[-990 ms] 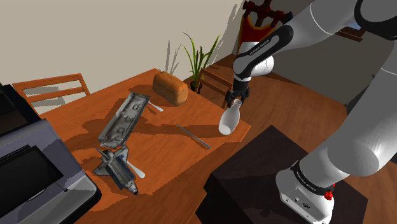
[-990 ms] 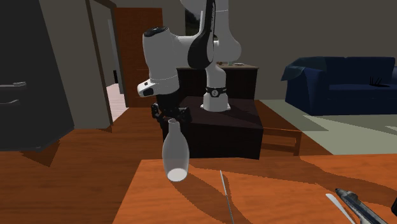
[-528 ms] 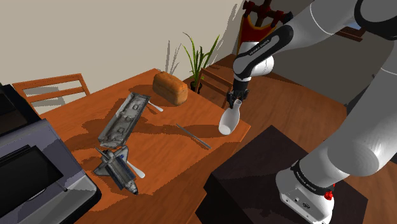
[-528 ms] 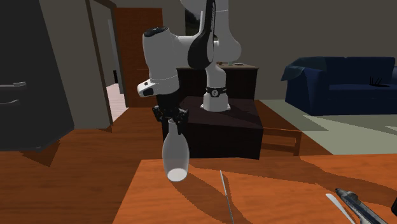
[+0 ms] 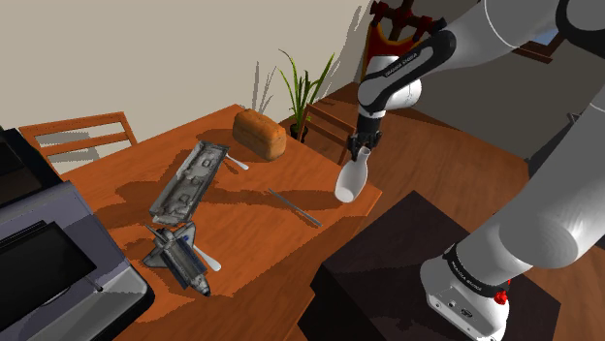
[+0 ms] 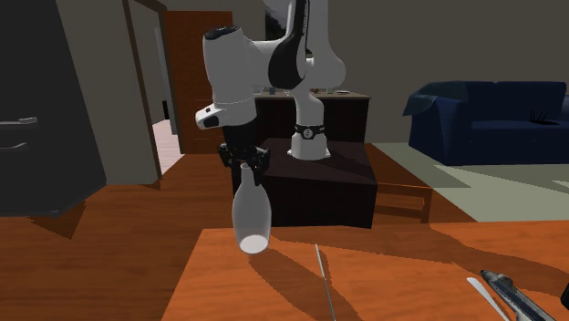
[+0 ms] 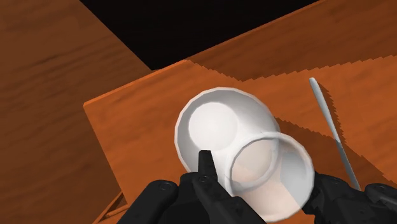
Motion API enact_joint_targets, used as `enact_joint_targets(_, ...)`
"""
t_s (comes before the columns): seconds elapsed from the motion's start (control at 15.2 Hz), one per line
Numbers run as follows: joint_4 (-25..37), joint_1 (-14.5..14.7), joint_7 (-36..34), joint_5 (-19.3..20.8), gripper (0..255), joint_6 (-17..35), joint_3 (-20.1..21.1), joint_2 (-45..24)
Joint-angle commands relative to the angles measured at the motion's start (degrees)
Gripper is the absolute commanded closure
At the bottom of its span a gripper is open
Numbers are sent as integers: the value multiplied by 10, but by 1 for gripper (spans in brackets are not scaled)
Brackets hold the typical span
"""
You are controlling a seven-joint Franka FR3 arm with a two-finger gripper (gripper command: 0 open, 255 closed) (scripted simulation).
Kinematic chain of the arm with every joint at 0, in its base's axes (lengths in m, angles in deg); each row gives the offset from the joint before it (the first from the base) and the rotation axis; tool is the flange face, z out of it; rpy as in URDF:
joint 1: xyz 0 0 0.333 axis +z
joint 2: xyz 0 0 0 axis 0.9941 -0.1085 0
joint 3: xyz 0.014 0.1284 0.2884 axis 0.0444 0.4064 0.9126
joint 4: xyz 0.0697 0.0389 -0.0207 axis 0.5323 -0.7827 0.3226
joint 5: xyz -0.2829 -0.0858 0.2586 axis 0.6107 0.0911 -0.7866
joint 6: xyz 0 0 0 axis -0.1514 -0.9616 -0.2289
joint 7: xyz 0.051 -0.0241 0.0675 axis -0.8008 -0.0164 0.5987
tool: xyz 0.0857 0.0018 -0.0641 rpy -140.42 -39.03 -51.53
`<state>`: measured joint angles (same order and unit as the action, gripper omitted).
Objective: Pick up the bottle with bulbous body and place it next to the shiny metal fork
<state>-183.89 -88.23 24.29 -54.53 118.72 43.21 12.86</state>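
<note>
**Bottle held above the table corner, fork close by**

Your black fingers (image 7: pixel 205 167) clamp the neck of the white bulbous-bodied bottle (image 5: pixel 352 181), so it hangs base-down over the corner of the wooden table (image 5: pixel 242 232), seemingly off the surface. Gripping high leaves the body free for setting down. The thin shiny metal fork (image 5: pixel 294 207) lies flat nearby.

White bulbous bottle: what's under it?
Held by the neck in the black pincer, the white bulbous bottle hangs over the orange-brown wooden table's corner. Its body hides the tabletop directly beneath.
</note>
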Motion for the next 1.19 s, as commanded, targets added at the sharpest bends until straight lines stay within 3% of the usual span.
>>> enact_joint_targets(0.0, 0, 1, -2, 3, 255, -14, -1, 14)
enact_joint_targets(1.12, 32, 3, -15, 22, 255, -142, -4, 111)
